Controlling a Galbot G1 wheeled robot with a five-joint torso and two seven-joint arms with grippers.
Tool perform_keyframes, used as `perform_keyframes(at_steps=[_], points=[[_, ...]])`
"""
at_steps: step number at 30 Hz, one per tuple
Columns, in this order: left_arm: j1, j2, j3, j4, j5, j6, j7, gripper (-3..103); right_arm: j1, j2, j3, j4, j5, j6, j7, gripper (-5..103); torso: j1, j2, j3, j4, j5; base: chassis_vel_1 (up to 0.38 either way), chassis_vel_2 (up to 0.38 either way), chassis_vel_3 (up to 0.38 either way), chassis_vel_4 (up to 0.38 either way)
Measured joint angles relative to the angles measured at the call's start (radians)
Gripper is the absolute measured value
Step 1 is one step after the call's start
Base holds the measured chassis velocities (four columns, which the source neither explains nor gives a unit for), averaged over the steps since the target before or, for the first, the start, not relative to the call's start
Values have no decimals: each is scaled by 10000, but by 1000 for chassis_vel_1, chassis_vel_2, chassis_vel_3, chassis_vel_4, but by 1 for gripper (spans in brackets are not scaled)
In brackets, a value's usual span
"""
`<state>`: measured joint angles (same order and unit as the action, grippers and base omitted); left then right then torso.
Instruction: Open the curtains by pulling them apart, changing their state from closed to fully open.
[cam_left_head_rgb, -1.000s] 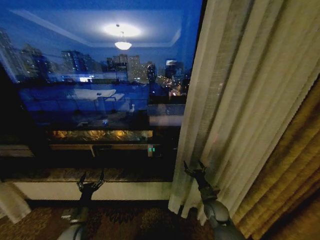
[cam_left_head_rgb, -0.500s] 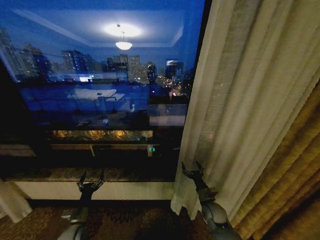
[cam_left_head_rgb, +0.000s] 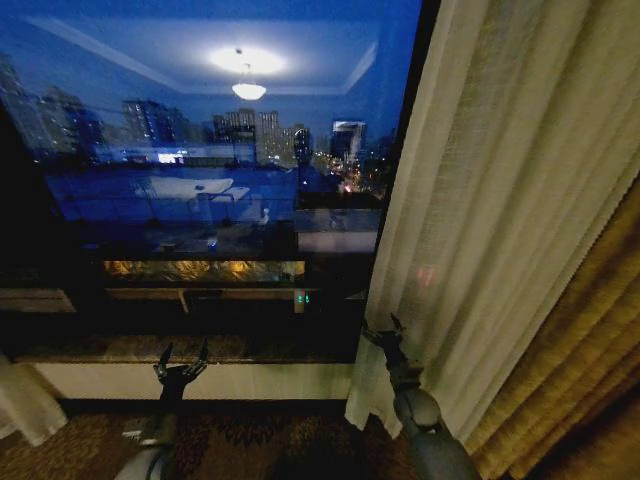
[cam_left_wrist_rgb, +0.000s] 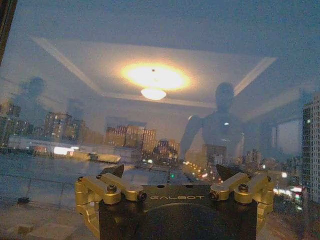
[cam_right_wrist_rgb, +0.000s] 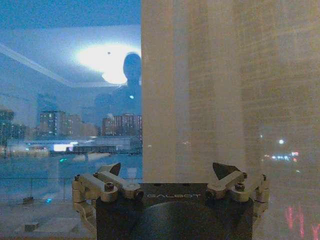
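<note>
The dark window (cam_left_head_rgb: 200, 190) is taking up the far wall, reflecting a ceiling lamp (cam_left_head_rgb: 248, 90). On the right, the sheer cream curtain (cam_left_head_rgb: 500, 200) is hanging bunched beside the golden-brown drape (cam_left_head_rgb: 590, 340), its inner edge falling just right of the glass. A scrap of pale fabric (cam_left_head_rgb: 20, 405) is showing low at the far left. The right gripper (cam_left_head_rgb: 383, 333) is reaching forward at the curtain's inner edge, fingers spread, gripping nothing. The left gripper (cam_left_head_rgb: 181, 358) is sitting low near the sill (cam_left_head_rgb: 120, 348), also spread and empty.
</note>
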<state>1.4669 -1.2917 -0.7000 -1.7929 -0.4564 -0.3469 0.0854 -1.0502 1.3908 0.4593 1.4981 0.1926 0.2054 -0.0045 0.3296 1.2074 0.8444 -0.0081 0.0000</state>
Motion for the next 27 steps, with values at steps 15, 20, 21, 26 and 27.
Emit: perform_keyframes(at_steps=[15,20,21,26,27], points=[[0,0,0,0,0,0,0,100,771,-30,-415,-939,-41,-25,428,100,0,0,0,1,0,0,0,0,0],[0,0,0,0,0,0,0,100,268,-374,-138,-382,200,60,386,100,0,0,-1,1,0,0,0,0,0],[0,0,0,0,0,0,0,100,168,-416,-92,-258,249,64,386,100,-1,0,-2,1,0,0,0,0,0],[0,0,0,0,0,0,0,100,-397,-620,178,369,499,88,396,100,-1,0,-1,0,0,0,0,0,0],[0,0,0,0,0,0,0,100,-484,-660,232,465,552,89,407,100,-1,1,-1,0,0,0,0,0,0]])
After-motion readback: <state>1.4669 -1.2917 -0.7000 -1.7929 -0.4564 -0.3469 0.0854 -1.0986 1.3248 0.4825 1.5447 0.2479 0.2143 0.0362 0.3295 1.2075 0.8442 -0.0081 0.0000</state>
